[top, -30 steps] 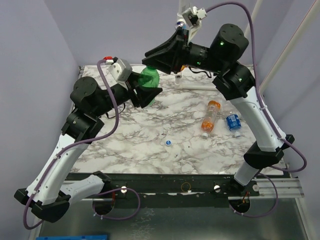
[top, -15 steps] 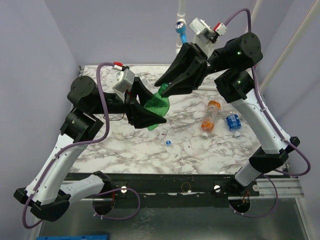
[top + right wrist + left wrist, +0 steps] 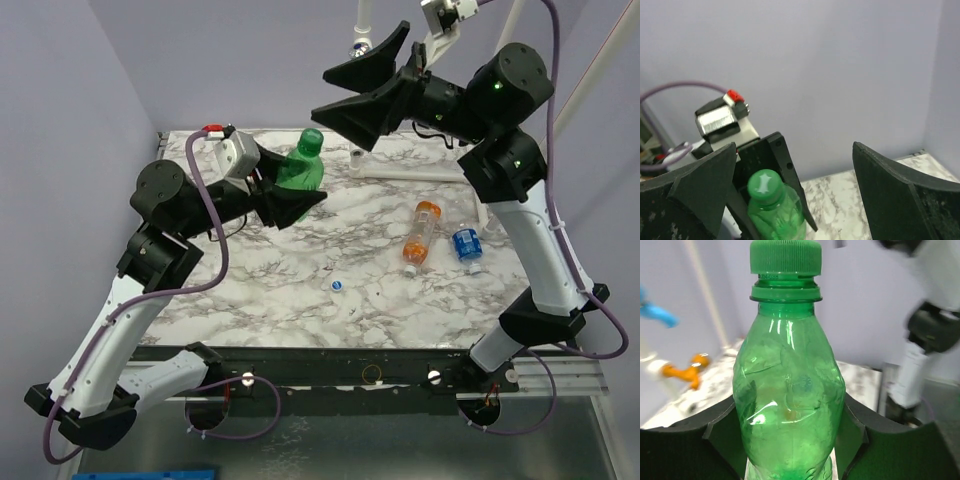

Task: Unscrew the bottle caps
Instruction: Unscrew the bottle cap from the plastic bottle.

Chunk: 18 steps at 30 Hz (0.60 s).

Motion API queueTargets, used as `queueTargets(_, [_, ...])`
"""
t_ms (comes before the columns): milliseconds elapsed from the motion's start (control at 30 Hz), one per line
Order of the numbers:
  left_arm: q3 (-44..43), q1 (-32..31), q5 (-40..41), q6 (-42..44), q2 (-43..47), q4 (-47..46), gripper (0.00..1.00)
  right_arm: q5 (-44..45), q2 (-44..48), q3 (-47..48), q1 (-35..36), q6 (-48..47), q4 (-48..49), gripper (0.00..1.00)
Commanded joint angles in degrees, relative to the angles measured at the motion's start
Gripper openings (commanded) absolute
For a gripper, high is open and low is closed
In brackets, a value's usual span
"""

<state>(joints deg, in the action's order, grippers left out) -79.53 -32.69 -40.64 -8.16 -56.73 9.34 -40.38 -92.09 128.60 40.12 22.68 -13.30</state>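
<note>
My left gripper (image 3: 298,192) is shut on the body of a green bottle (image 3: 300,166) and holds it upright above the table's back left. Its green cap (image 3: 312,135) sits on the neck. In the left wrist view the bottle (image 3: 790,400) fills the gap between the two fingers, with the cap (image 3: 785,257) at the top. My right gripper (image 3: 320,93) hangs open above and to the right of the cap, touching nothing. From its wrist the cap (image 3: 762,184) shows low, near the left finger (image 3: 695,190). An orange bottle (image 3: 421,232), a blue-labelled bottle (image 3: 466,245) and a loose small cap (image 3: 338,286) lie on the table.
The marble table (image 3: 250,290) has a white pipe frame (image 3: 400,172) along its back edge, with a blue fitting (image 3: 360,47) up high. An orange fitting (image 3: 687,372) shows behind the bottle in the left wrist view. Purple walls close in on the left and back.
The right gripper was shut at the green bottle's top; it has opened wide and lifted away. The left gripper has swung the bottle back and stood it upright.
</note>
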Motion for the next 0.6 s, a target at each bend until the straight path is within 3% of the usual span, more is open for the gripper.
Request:
queueTargets(0, [1.71, 0.17, 23.46, 7.84, -0.59, -1.64, 0.00, 16.22, -2.45, 6.75, 0.89, -0.87, -11.24, 1.00])
queueTargets(133, [2.27, 0.19, 30.91, 12.18, -1.70, -2.05, 0.00, 24.97, -5.11, 8.26, 4.72, -3.43, -14.91, 1.00])
queueTargets(333, [2.06, 0.15, 31.16, 11.35, -2.24, -2.30, 0.00, 32.13, -9.01, 11.12, 7.51, -6.35, -17.02, 0.99])
queueTargets(567, [2.00, 0.10, 31.44, 11.11, -2.41, -2.75, 0.00, 32.78, -7.58, 7.03, 7.52, -5.58, -13.16, 0.76])
